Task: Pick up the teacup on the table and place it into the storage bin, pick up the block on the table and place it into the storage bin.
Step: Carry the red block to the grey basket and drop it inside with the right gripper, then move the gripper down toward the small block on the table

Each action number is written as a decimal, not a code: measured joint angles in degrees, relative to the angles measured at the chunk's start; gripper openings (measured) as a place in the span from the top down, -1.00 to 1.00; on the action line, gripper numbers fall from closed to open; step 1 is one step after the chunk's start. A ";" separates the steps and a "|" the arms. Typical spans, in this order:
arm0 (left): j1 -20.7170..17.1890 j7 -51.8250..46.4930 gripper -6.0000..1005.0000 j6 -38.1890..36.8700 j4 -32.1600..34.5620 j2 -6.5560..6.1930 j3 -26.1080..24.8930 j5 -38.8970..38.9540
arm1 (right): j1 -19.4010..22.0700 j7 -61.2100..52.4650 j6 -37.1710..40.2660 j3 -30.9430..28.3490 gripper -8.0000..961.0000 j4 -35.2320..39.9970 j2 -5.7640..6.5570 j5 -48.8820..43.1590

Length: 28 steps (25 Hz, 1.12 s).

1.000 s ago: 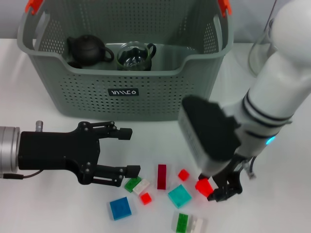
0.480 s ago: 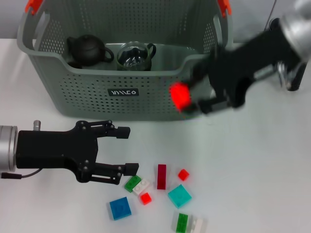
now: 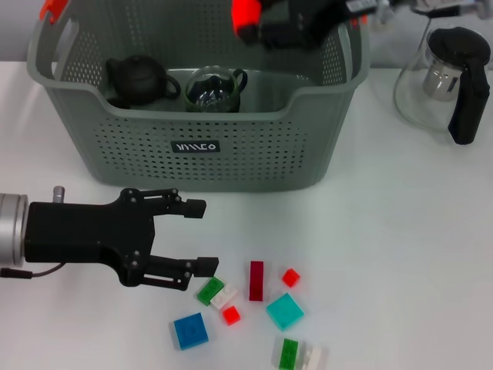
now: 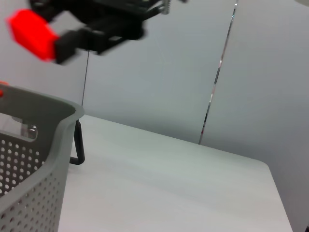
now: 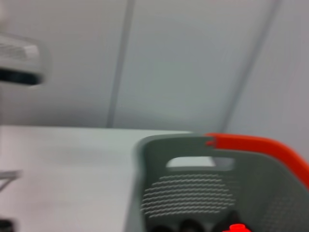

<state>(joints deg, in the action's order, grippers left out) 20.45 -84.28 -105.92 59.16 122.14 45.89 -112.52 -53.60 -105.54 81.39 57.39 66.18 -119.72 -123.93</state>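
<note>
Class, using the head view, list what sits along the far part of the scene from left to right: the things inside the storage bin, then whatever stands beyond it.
Black teapot → glass teacup → red block held above the storage bin by the right gripper → glass kettle with black handle.

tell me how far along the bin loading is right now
Done: a glass teacup and dark teapot sit in the storage bin. In hand: the right gripper holds a red block above the bin. Left: loose blocks on the table by the open left gripper.
</note>
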 joint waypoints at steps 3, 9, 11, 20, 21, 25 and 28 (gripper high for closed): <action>0.22 -0.05 -0.72 0.01 -0.03 -0.29 -0.14 -0.01 | -1.61 -0.83 -6.17 0.61 0.01 -4.80 0.10 -0.26; 0.22 -0.08 -0.72 -0.02 -0.03 -0.51 -0.24 -1.30 | -2.62 -4.11 -12.89 1.89 -0.01 -8.74 0.49 -0.37; 0.30 -0.09 -0.72 -0.03 -0.03 -0.51 -0.25 -1.69 | -2.52 -4.89 -13.76 2.35 -0.01 -8.77 0.41 -0.41; 0.73 -0.04 -0.72 -0.08 -0.01 -0.77 -0.39 -1.83 | -2.19 -5.59 -14.80 2.45 -0.40 -8.10 -0.08 -2.34; 0.72 0.00 -0.72 -0.08 -0.01 -0.77 -0.43 -1.83 | -2.09 -5.58 -14.47 2.25 -0.47 -7.74 -0.05 -2.15; 0.56 0.49 -0.72 -0.07 0.05 -0.78 -0.56 -1.83 | -0.41 -6.24 -7.01 1.89 -0.86 -2.48 0.41 -1.58; 0.29 2.24 -0.72 -0.03 0.13 -0.82 -0.66 -2.16 | 1.91 -9.42 -0.39 2.15 -0.96 3.77 0.78 -2.01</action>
<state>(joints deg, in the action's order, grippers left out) 20.73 -82.04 -105.95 59.29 121.32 45.23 -114.68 -51.69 -114.96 81.01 59.54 69.95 -118.95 -125.93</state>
